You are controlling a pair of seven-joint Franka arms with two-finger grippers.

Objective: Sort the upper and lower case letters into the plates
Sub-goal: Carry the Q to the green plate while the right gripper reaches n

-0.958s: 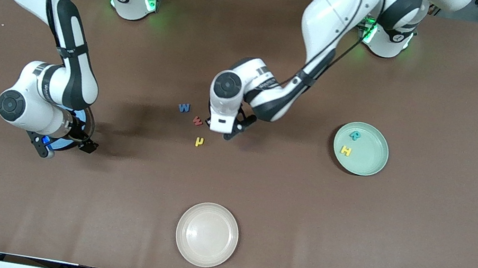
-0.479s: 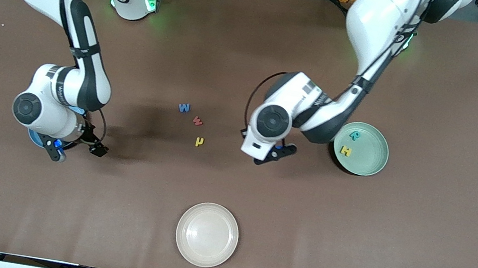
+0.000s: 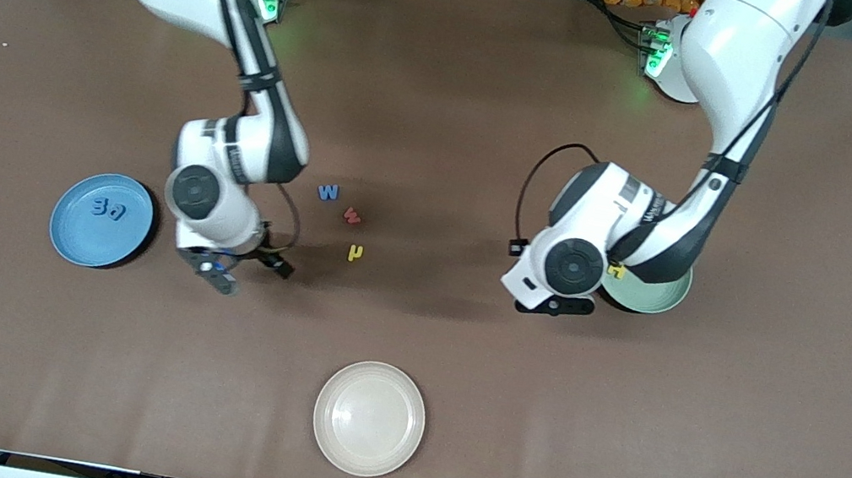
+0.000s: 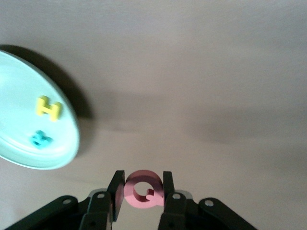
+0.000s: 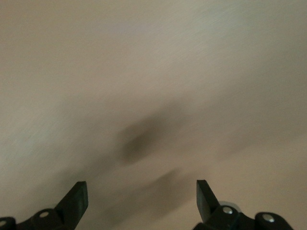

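From my remote station, I see the left gripper (image 4: 142,191) pinching the red Q (image 4: 143,189) between its fingers, held in the air over bare table (image 3: 616,440) just beside the mint green plate (image 3: 660,297), on that plate's side toward the loose letters. That plate holds the yellow H (image 4: 48,108) and the teal R (image 4: 41,139); in the front view the left arm covers much of it. The right gripper (image 3: 241,271) hangs with its fingers spread wide and nothing between them, over the table between the blue plate (image 3: 72,230) and the loose letters. The blue plate, toward the right arm's end of the table, carries two small blue letters (image 3: 110,209). Between the two task plates lie the blue W (image 3: 328,192), the red w (image 3: 352,215) and the small yellow letter (image 3: 356,253), in a loose line, apart from one another. The cream-white plate (image 3: 369,418) sits nearer the front camera than these letters.
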